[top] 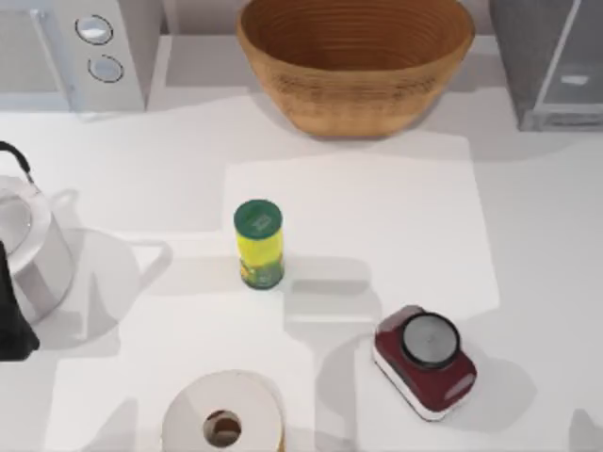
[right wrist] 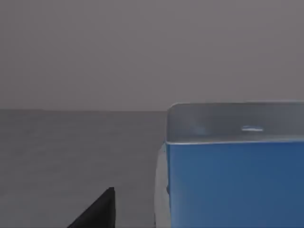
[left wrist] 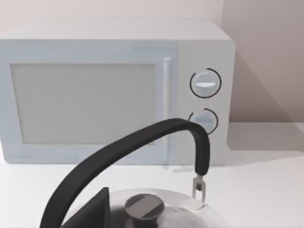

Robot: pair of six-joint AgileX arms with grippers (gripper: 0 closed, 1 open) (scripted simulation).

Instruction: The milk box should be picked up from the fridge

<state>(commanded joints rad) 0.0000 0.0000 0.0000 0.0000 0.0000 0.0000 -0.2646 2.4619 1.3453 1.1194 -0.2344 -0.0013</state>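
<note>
Fridge (top: 546,66), dark-grey speckled box, sits at table's (top: 528,235) back right corner. Right wrist view: grey interior, boxy milk box (right wrist: 235,166) with blue face and pale glossy top. Right gripper finger state: cannot tell. Left arm (top: 11,315) parked at left edge by steel kettle (top: 28,245).

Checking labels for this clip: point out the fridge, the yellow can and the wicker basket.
fridge (top: 528,56): top view, dark speckled side wall.
yellow can (top: 260,254): top view, yellow side below the green lid.
wicker basket (top: 358,99): top view, front outer wall.
</note>
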